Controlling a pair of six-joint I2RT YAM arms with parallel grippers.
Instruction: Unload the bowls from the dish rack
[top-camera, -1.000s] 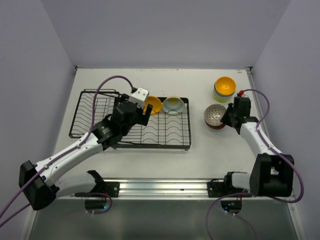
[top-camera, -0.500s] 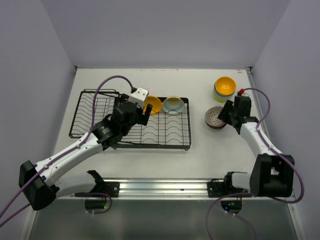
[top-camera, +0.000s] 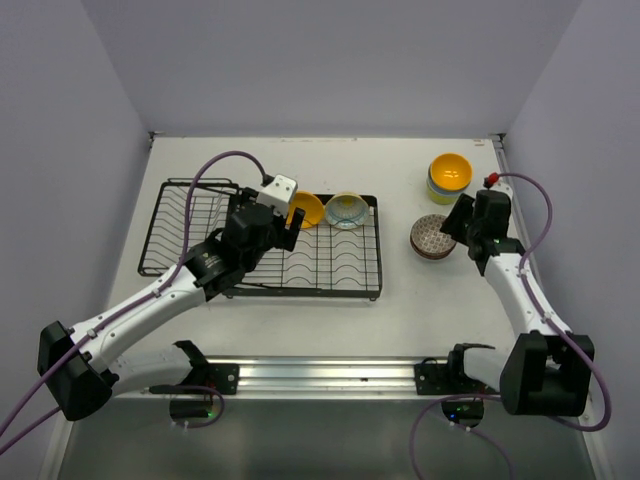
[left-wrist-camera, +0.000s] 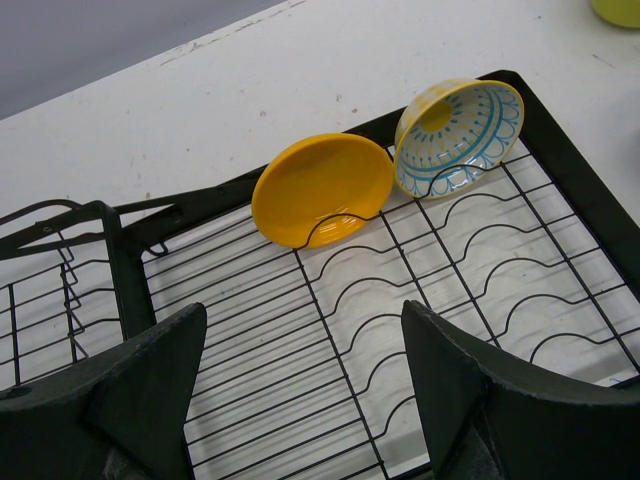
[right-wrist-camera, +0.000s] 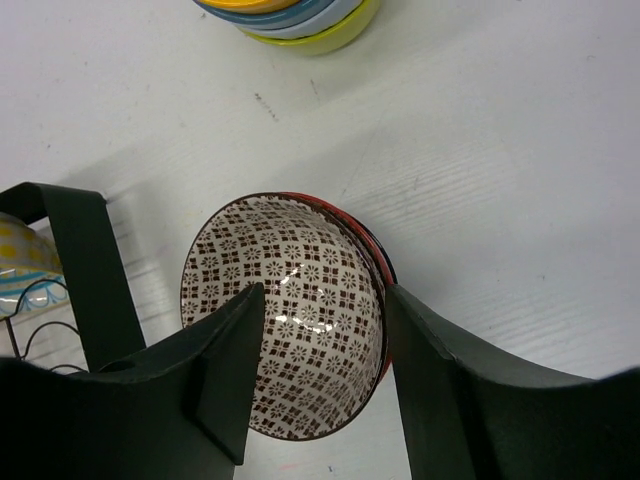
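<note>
- bowls: two stand on edge in the far slots of the dish rack (top-camera: 330, 268), an orange-yellow bowl (left-wrist-camera: 322, 190) and, just to its right, a patterned light blue bowl (left-wrist-camera: 460, 138).
- left claw (left-wrist-camera: 303, 330) hangs over the rack's slotted section on the near side of those two, fingers spread wide, gripping nothing.
- patterned red-brown bowl (right-wrist-camera: 285, 310) sits upright on the surface (top-camera: 300, 160) right of the rack, nested on a red-rimmed bowl.
- right claw (right-wrist-camera: 322, 305) is released, its fingers apart on either side of that bowl.
- stack of bowls (top-camera: 449, 177), yellow on top, stands farther back.
</note>
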